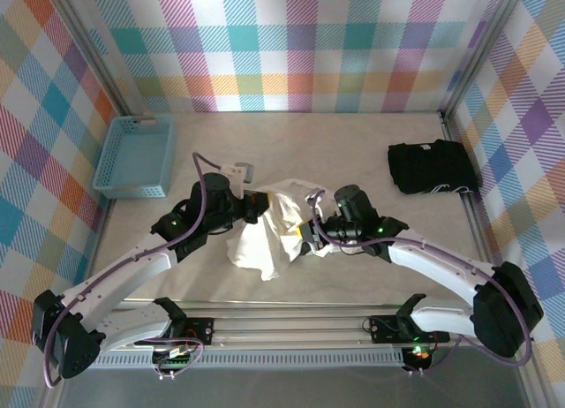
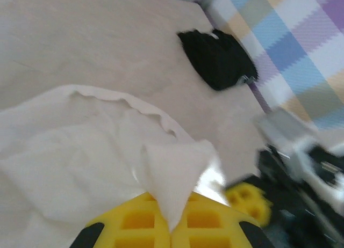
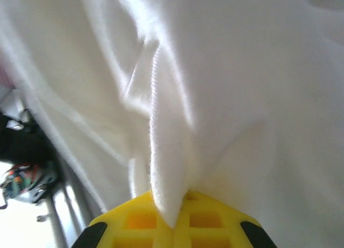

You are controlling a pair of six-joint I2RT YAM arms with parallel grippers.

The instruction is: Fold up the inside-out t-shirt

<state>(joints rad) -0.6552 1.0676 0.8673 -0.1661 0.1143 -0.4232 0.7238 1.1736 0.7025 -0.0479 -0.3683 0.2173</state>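
Nearest you, your left gripper [image 2: 172, 229] and right gripper [image 3: 173, 226] are each closed on a fold of the crumpled white thin-fabric t-shirt [image 1: 265, 240], bunched between them on the pale wooden table [image 1: 335, 152]. Beyond: light-blue plastic basket [image 1: 129, 192] left, folded black garment [image 1: 431, 168] right.

No text, label, brand or number can be read anywhere

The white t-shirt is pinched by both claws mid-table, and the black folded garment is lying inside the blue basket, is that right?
Not quite. The black garment lies on the table at the far right, apart from the blue basket at the far left, as the top view shows. The left claw and right claw do pinch the white t-shirt mid-table.
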